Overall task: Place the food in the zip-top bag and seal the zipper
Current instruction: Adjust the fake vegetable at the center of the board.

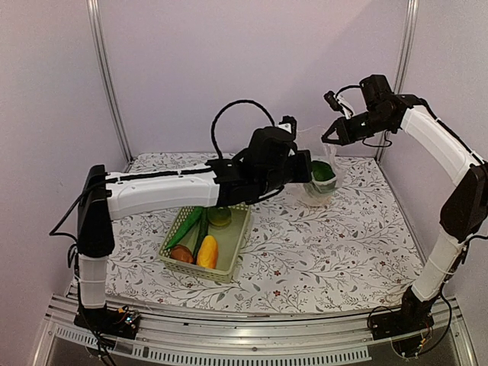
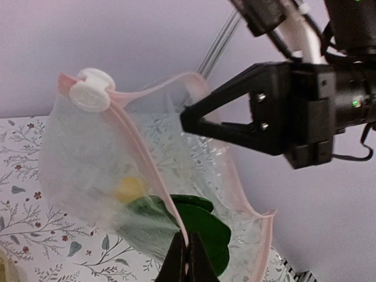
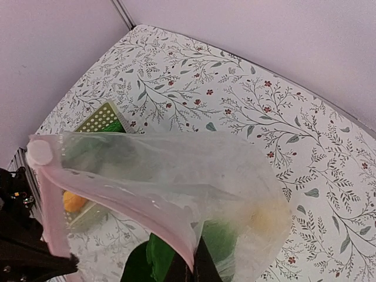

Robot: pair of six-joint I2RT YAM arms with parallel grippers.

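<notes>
The left pincer (image 2: 188,263) is closed, clamped on the pinkish zipper (image 2: 138,158) at the near lip of the zip-top bag (image 2: 88,164). The right pincer (image 2: 185,117) is also closed, clamped on the zipper at the opposite lip, up and to the right of the left pincer, so the bag mouth stands open between the two. A white slider (image 2: 91,90) sits on the zipper at the mouth's far-left end, well apart from both pincers. The bag hangs below the pincers; whether its bottom touches the desk (image 1: 343,244) cannot be determined. Inside the bag, just above the left pincer's fingertips in the left wrist view, lies a dark green leafy piece (image 2: 202,229), with a yellow piece (image 2: 128,189) up and to the left of it. A pale green basket (image 1: 229,263) rests on the desk beneath the left arm, behind its pincer. It contains long green pieces (image 1: 187,226), a green lime (image 1: 219,217), an orange-yellow piece (image 1: 207,252) and a reddish-brown round piece (image 1: 181,254).
</notes>
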